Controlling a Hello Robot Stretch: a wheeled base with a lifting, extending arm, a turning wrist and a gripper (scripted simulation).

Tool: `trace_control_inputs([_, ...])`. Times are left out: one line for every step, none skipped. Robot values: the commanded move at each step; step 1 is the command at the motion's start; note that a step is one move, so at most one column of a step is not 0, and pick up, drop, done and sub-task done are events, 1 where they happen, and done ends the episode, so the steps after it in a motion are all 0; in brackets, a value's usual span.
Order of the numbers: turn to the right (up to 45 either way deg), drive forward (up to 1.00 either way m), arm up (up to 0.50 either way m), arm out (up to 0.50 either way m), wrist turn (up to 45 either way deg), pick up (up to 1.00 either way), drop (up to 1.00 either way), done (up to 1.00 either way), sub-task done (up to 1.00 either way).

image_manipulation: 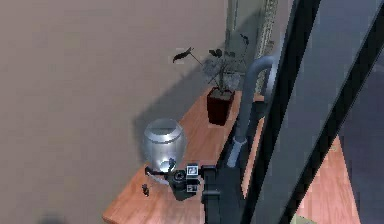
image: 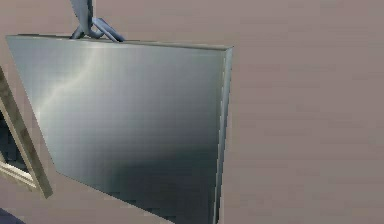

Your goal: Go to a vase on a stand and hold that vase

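In the forward view, a big grey panel point(image: 120, 115) is hanging in front of a pinkish-brown wall point(image: 310, 100). A grey mount point(image: 92, 25) is meeting its top edge. A wooden frame point(image: 18, 150) is showing at the forward view's left edge, beside the panel.

In the arm side view, the vase point(image_manipulation: 162, 143), rounded and silver-grey, is standing upright on the wooden stand point(image_manipulation: 198, 140), close to the wall. The arm point(image_manipulation: 218, 200) is coming up from the bottom edge, and the gripper point(image_manipulation: 158, 183) is sitting near the vase's base. I cannot tell if it is touching the vase. With the vase standing right behind the fingers, I also cannot tell whether they are grasping anything.

Farther along the stand, a thin-leaved plant point(image_manipulation: 215, 60) is growing from a dark red pot point(image_manipulation: 220, 105). A grey curved pipe point(image_manipulation: 255, 95) is arching up just beside the pot. Black bars point(image_manipulation: 285, 90) are slanting across the arm side view's right.
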Motion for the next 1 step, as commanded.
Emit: trace_control_inputs([0.0, 0.0, 0.1, 0.0, 0.0, 0.0, 0.0, 0.0, 0.0])
